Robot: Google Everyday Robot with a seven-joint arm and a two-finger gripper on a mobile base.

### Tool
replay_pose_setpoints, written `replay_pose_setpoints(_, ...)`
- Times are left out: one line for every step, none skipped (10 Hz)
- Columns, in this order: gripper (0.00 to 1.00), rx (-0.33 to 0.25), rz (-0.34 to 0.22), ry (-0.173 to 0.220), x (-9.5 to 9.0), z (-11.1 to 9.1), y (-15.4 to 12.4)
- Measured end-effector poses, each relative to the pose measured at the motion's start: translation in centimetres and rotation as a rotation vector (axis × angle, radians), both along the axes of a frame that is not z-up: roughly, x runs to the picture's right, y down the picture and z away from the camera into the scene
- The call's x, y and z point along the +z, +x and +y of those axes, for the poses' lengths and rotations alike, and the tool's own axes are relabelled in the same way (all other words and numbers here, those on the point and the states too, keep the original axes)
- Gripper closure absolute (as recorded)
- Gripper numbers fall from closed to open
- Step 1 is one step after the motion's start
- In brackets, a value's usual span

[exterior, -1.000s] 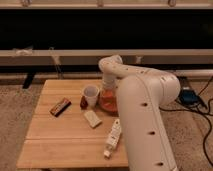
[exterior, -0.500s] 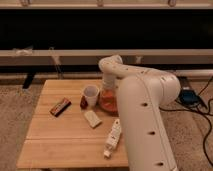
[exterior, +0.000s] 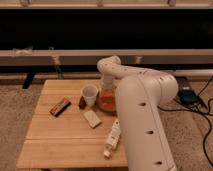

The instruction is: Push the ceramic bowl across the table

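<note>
1. Arm, bowl, cup and the small dark red-brown item have shifted slightly left since the earlier frames; the other items on the table all sit where they were.
2. At the bowl, the gripper [exterior: 107, 90] is lowered from the arm's bent end, right at or just over the bowl's near-left part; the arm's white body covers much of it, and its state cannot be told.
3. From there the arm [exterior: 142, 115] runs as a thick white column from the lower right up over the table's right side, hiding the bowl's right part.
4. Under the gripper sits the bowl [exterior: 106, 102], orange-red and shallow, on the table's right half toward the far edge. Its inside shows a glossy orange; whether anything lies in it cannot be told.
5. Just left of the bowl a white cup [exterior: 89, 94] stands upright, close to or touching the rim; its contents cannot be seen.
6. Left of the cup, touching or nearly so, is a small dark red-brown item [exterior: 81, 102].
7. In front of the bowl and to its left lies a pale flat packet [exterior: 92, 118].
8. Well left of the bowl lies a dark bar-shaped packet [exterior: 60, 106], set at a slant.
9. Nearer the front edge, in front of the bowl, a white tube-like item [exterior: 112, 138] lies beside the arm.
10. All of these rest on the table [exterior: 55, 140], light wood with plank lines.
</note>
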State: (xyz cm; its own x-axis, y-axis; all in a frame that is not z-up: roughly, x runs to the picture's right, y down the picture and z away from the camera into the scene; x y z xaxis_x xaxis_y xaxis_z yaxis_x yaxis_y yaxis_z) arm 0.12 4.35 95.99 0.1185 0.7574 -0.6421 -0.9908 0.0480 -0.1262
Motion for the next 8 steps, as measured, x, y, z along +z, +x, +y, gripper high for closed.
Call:
replay_pose_setpoints(0.35,-0.017,-0.019,0.004,0.0,0.0,-0.7)
replay_pose_setpoints(0.35,-0.043,-0.053,0.01,-0.1,0.0,-1.8)
replay_pose_setpoints(0.35,-0.063,-0.08,0.016,-0.4,0.0,-2.8)
replay_pose_setpoints(0.35,-0.081,-0.1,0.017,-0.5,0.2,-3.5)
replay_pose_setpoints(0.35,-0.107,-0.127,0.02,-0.8,0.4,-4.7)
replay_pose_setpoints(0.35,-0.133,-0.156,0.019,-1.0,0.7,-6.1)
replay_pose_setpoints(0.35,-0.149,-0.171,0.019,-1.1,0.8,-6.8)
replay_pose_setpoints(0.35,-0.183,-0.205,0.018,-1.5,1.2,-8.0)
